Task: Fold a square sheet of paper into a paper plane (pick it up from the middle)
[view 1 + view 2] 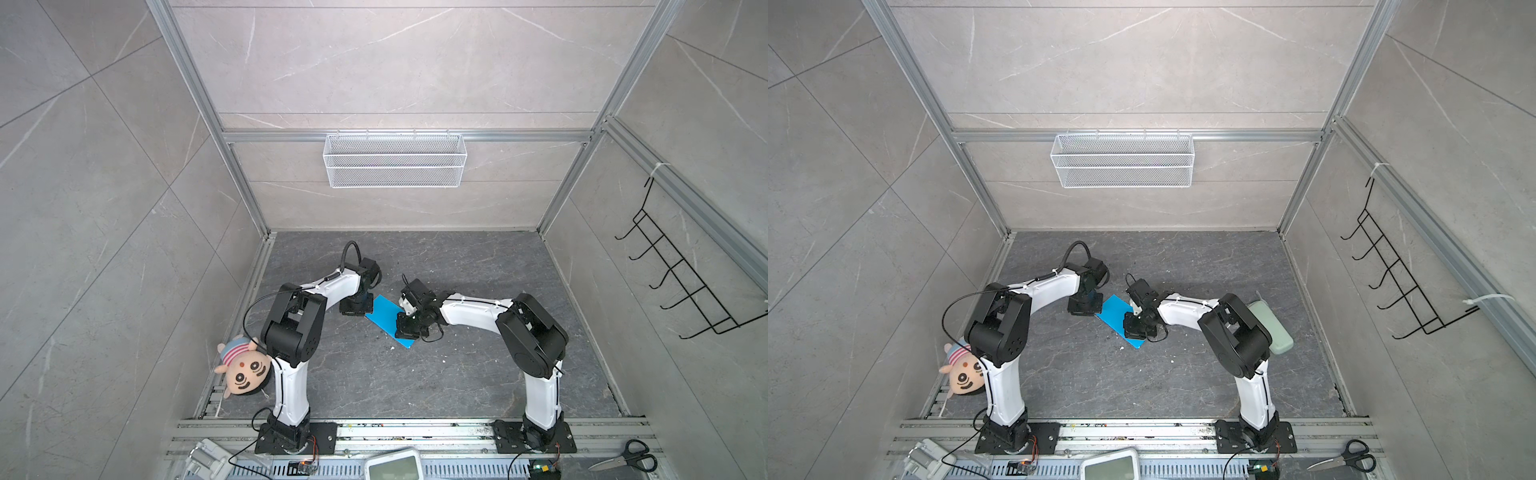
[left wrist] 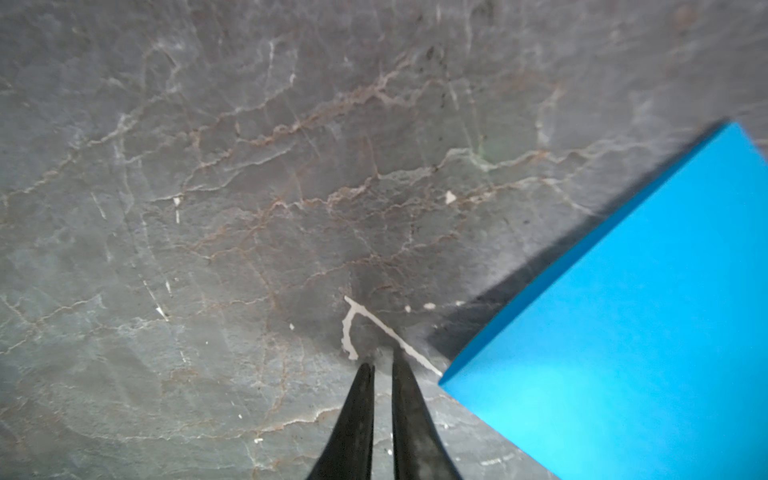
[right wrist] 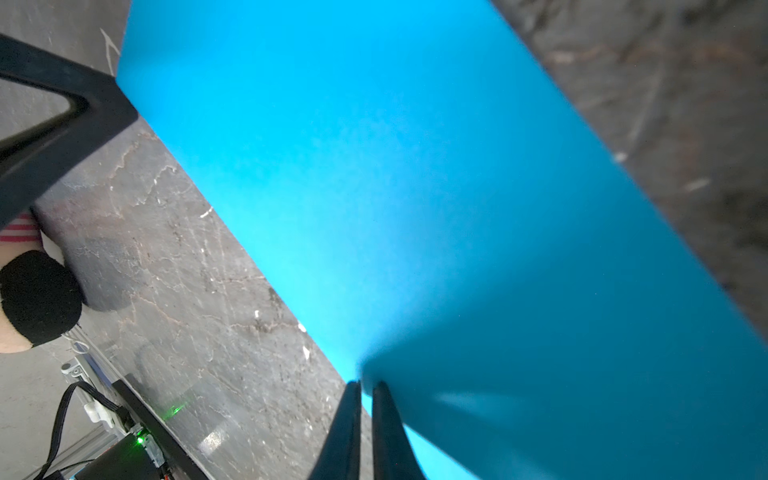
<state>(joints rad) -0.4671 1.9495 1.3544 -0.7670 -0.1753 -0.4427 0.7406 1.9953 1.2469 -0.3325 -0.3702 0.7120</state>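
Observation:
The sky-blue sheet of paper (image 1: 384,316) (image 1: 1113,314) lies flat on the dark stone table as an oblong, set diagonally between the arms. My left gripper (image 1: 356,306) (image 1: 1084,305) (image 2: 382,362) points down at bare table just beside the paper's (image 2: 623,332) far-left corner; its jaws are shut with nothing between them. My right gripper (image 1: 409,328) (image 1: 1134,328) (image 3: 365,384) covers the paper's right part, shut, with its tips at the long edge of the paper (image 3: 374,166). The paper plane is not made yet.
A plush doll head (image 1: 241,370) (image 1: 963,372) lies by the left arm's base. A pale green case (image 1: 1271,328) sits behind the right arm. Scissors (image 1: 627,457) and a white device (image 1: 395,463) lie at the front rail. A wire basket (image 1: 395,160) hangs on the back wall.

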